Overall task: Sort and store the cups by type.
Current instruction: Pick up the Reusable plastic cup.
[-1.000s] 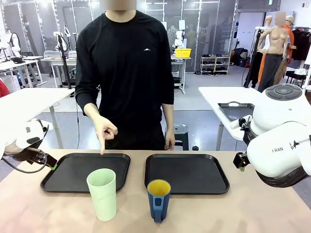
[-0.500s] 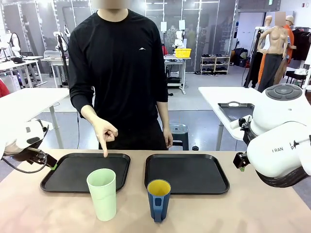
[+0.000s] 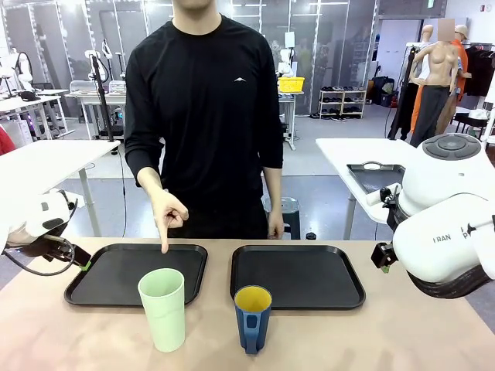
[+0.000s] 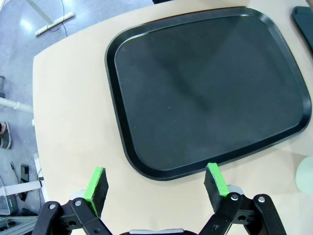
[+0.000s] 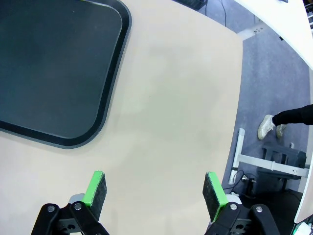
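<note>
A tall pale mint-green tumbler [image 3: 163, 308] stands on the table in front of the left black tray [image 3: 108, 280]. Beside it, a shorter dark blue mug [image 3: 252, 318] with a yellow inside stands in front of the right black tray [image 3: 309, 278]. The person's hand [image 3: 166, 216] points a finger down at the left tray's far edge. My left gripper [image 4: 156, 185] hangs open over the table beside the left tray [image 4: 205, 93], with nothing between its pads; a sliver of the tumbler [image 4: 306, 171] shows at that view's edge. My right gripper [image 5: 154, 192] hangs open over bare table beside the right tray [image 5: 49, 73].
The left arm [image 3: 42, 224] sits at the table's left edge, the right arm [image 3: 445, 232] at its right edge. Both trays hold nothing. A white table with a grey tray [image 3: 371, 174] stands behind on the right.
The person has shifted their stance slightly; the pointing hand stays over the left tray's far edge. Neither arm nor cup has moved.
</note>
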